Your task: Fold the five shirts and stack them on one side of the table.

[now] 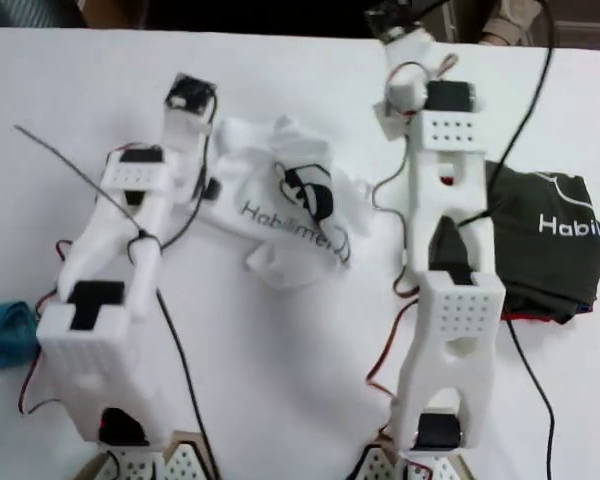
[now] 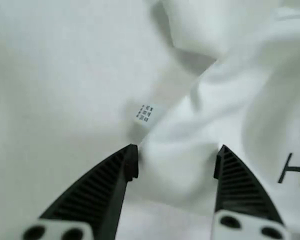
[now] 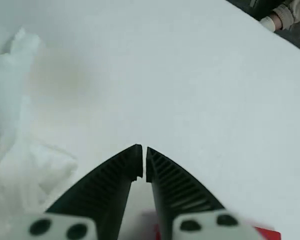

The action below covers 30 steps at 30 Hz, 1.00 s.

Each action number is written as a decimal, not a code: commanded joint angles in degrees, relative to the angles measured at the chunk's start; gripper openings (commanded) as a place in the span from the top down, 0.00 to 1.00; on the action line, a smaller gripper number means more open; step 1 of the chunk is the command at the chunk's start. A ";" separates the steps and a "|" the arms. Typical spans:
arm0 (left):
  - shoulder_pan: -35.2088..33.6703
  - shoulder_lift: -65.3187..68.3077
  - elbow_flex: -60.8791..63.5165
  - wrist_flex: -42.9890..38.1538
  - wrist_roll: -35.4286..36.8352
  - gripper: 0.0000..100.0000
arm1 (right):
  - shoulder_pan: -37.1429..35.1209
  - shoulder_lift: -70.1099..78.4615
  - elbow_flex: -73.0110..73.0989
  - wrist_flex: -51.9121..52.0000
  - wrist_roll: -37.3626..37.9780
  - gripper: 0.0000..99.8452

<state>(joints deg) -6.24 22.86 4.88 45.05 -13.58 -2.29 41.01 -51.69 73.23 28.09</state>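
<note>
The fingers point(image 2: 107, 190) of the left gripper point(image 2: 175, 161) stand apart, straddling a raised fold of the crumpled white cloth shirt with dark lettering point(image 2: 225, 115). Nothing is pinched yet, and the spread looks set to take that fold so the cloth can be drawn flat.

At the far left edge of the white table point(image 1: 280, 380) lies a bunched teal cloth point(image 1: 5, 335) (likely another shirt awaiting its turn, though too little shows to be sure). The left arm point(image 1: 110, 260) leans from its base towards the white shirt. The shirt sits in a loose, unfolded heap between the two arms, lettering up and apart from both the teal cloth and the stack.

To its right stands the right arm point(image 1: 450, 250), stretched towards the table's far edge. The right gripper point(image 3: 144, 162) has its fingers closed together on nothing. It hovers over bare table near the shirt's edge, probably parked out of the way so the other arm can take hold.

Farthest right rests the folded stack of dark shirts point(image 1: 545, 240), with a red edge point(image 1: 535, 316) showing beneath. It sits at that side, I judge, because finished pieces collect there. How many lie in it I cannot tell. I judge the white shirt to be the one in hand.
</note>
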 commanded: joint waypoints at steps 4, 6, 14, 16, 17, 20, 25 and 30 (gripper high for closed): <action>0.09 3.08 -4.88 -0.26 -0.18 0.82 | 6.73 -5.05 -2.81 -5.85 0.00 0.98; 0.18 2.99 -6.20 1.85 -0.18 0.94 | 8.22 -5.05 -2.64 -7.08 -0.09 0.98; 1.49 1.05 -25.36 27.43 0.09 0.98 | 5.32 -0.75 -2.73 -7.87 -0.62 0.98; 3.08 -0.18 -28.79 36.13 -0.09 0.98 | 3.30 1.63 -2.81 -8.84 -1.93 0.98; 3.87 -0.53 -29.76 40.00 -0.18 0.98 | 2.59 2.59 -2.81 -9.19 -4.13 0.98; 4.22 -1.49 -30.37 49.32 -0.26 0.98 | 1.63 4.53 -3.52 -9.45 -13.36 0.98; -2.37 -3.16 -29.76 57.23 -0.35 0.98 | -1.80 5.76 -4.31 -9.27 -20.40 0.98; -10.37 -8.18 -24.57 57.14 -3.34 0.98 | -7.96 7.96 -4.40 -11.65 -18.99 0.98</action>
<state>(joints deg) -12.31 20.84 -21.05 100.70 -14.46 -6.77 48.92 -53.27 63.65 8.48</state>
